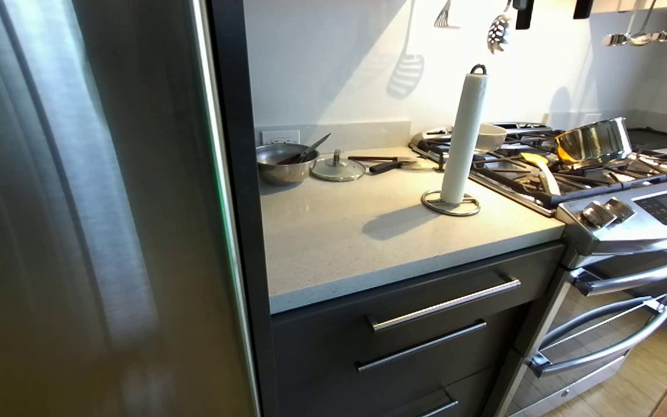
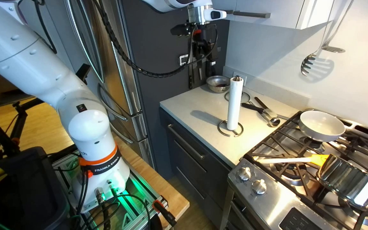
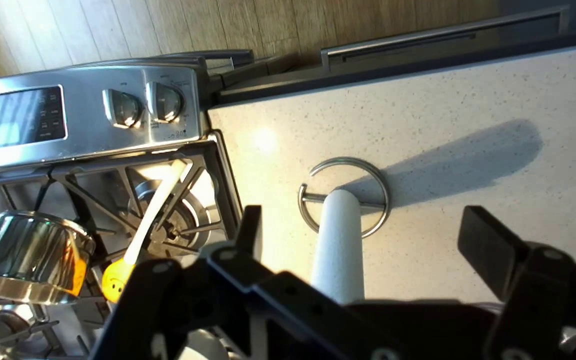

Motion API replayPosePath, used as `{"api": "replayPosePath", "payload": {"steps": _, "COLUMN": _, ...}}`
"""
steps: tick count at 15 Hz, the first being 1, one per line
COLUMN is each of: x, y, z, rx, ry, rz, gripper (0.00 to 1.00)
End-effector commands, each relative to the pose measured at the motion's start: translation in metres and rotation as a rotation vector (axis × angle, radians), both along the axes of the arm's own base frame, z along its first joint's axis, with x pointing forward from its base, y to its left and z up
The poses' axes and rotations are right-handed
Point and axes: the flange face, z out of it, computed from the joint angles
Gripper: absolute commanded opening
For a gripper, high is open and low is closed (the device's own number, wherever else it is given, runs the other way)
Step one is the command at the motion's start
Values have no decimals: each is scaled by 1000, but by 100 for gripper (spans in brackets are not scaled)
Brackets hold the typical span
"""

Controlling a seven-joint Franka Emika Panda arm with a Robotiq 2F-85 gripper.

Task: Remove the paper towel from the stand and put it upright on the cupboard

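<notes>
My gripper [image 3: 366, 235] is released and empty. Apparent step: approach; the paper towel [image 2: 235, 103] sits upright on the stand [image 3: 372, 205]. Next, I should align, lower, grasp.

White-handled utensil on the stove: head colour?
The utensil head is yellow with small dark markings, seen best in the wrist view.

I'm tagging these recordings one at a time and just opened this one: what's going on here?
A robot arm extends over a kitchen cupboard, apparently to take the paper towel off its stand and put it upright on top. Right now it holds nothing: the gripper hangs open, above and apart from the paper towel. The paper towel is on the stand, which sits on the cupboard's pale top near the stove. So the removal has not yet been done.
</notes>
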Motion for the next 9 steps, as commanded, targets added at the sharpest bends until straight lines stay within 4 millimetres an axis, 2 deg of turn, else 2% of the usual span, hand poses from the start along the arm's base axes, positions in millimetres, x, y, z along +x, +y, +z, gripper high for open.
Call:
{"api": "replayPosePath", "payload": {"steps": 1, "x": 14, "y": -28, "z": -13, "rx": -11, "ry": -98, "rz": 21, "gripper": 100}}
{"api": "replayPosePath", "payload": {"steps": 5, "x": 34, "y": -61, "z": -33, "rx": 46, "ry": -191, "rz": -11, "gripper": 100}}
{"api": "replayPosePath", "payload": {"steps": 9, "x": 49, "y": -76, "z": -54, "rx": 85, "ry": -227, "rz": 13, "gripper": 100}}
